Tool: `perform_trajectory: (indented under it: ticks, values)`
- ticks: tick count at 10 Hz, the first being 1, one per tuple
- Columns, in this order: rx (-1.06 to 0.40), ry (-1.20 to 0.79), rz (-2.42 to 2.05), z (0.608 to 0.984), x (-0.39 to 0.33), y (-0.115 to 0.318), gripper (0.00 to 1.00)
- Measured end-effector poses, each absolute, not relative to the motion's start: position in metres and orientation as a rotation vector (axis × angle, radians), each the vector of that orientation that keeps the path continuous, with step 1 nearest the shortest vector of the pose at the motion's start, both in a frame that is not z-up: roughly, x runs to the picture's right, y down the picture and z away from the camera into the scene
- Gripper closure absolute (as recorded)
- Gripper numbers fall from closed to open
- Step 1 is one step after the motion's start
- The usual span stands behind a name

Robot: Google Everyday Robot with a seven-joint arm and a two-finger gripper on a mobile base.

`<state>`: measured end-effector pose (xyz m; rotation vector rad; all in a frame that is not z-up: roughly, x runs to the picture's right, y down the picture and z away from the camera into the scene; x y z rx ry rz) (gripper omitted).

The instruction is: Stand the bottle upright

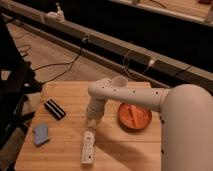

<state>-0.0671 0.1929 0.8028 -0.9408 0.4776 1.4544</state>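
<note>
Hand (pixel 92 121) by bottle (pixel 87 148), nr front edge

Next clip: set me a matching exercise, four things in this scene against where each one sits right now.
Things:
1. bottle
2. black block
3. orange dish
4. hand

Places:
A. right part of the table
B. lying flat near the front edge
C. shut, just past the bottle's far end
D. left part, behind the blue pad

Pairs: 1-B, 2-D, 3-A, 4-C
</note>
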Motion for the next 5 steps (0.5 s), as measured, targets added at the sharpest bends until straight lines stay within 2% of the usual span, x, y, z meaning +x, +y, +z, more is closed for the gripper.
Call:
perform_trajectory:
  ticks: [2, 5]
  values:
    - [-0.892, 0.407, 1.476, 0.793, -0.062, 0.157, 1.0]
    - [-0.717, 0.216, 1.549, 0.753, -0.049, 0.044, 1.0]
